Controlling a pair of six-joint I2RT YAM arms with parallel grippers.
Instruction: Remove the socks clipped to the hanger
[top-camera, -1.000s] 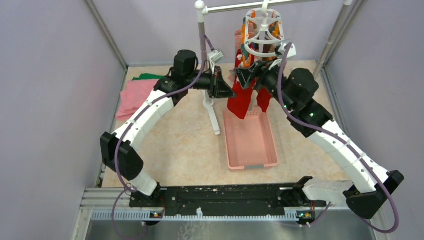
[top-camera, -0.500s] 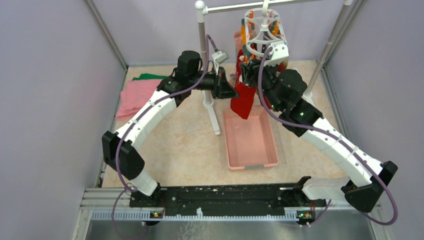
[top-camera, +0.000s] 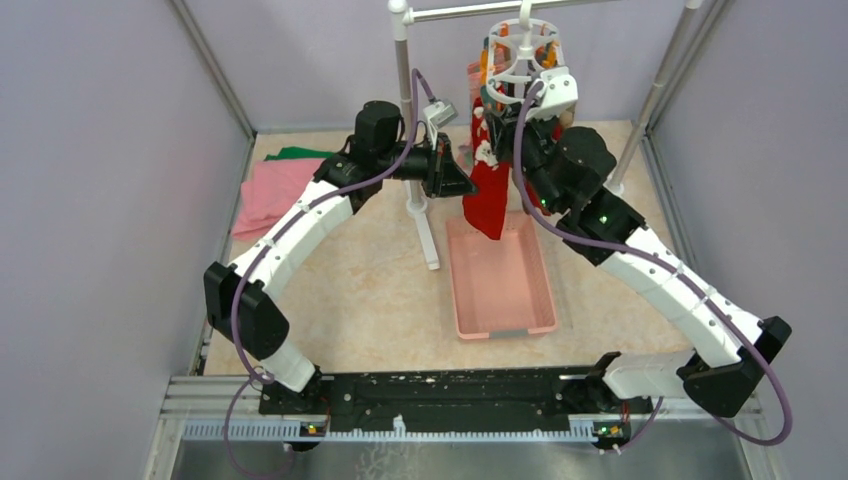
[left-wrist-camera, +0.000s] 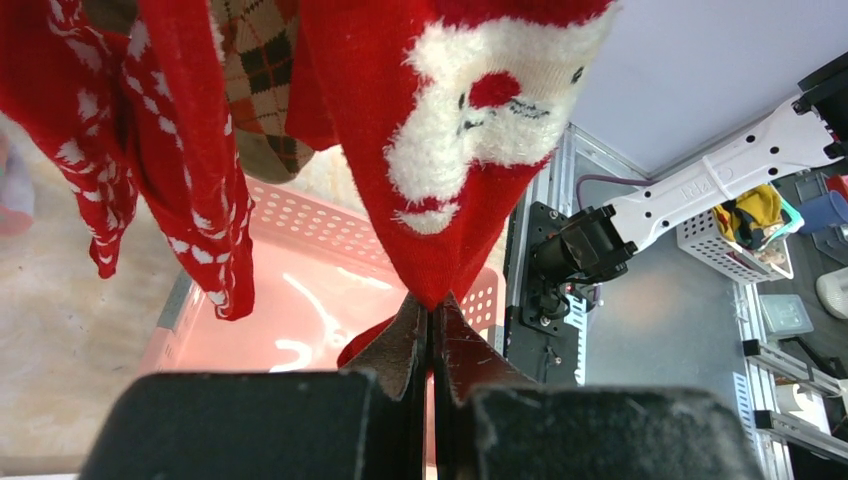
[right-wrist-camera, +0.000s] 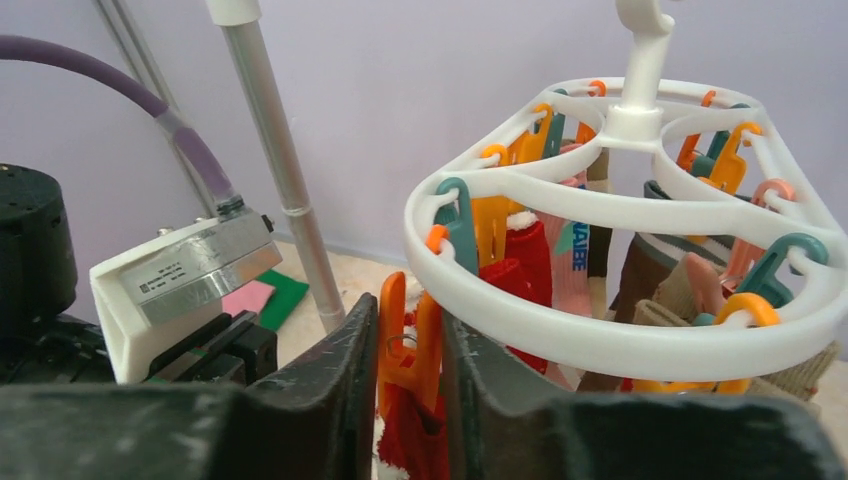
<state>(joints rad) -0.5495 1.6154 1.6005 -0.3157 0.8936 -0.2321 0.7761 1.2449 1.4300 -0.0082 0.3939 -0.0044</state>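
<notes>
The white hanger (top-camera: 522, 60) hangs from the rail with several socks clipped under it. A red sock with a white fluffy face (left-wrist-camera: 470, 120) hangs from an orange peg (right-wrist-camera: 410, 350). My left gripper (left-wrist-camera: 432, 300) is shut on that sock's toe, above the basket. My right gripper (right-wrist-camera: 408, 320) sits just under the hanger's ring (right-wrist-camera: 600, 340), its jaws pressed on both handles of the orange peg. A red-and-white patterned sock (left-wrist-camera: 190, 150) and an argyle sock (left-wrist-camera: 260, 90) hang to the left. A pink sock (right-wrist-camera: 575, 260) and a brown one (right-wrist-camera: 640, 270) hang further back.
A pink perforated basket (top-camera: 505, 332) lies on the table below the socks. The rail stand's post (top-camera: 410, 110) and white foot (top-camera: 430, 240) stand between my arms. Pink and green folded cloths (top-camera: 270, 190) lie at the far left. Cage walls close in both sides.
My right gripper has risen from beside the hanging socks to the hanger's ring, and its jaws have narrowed onto the orange peg. My left gripper has kept its hold and barely moved.
</notes>
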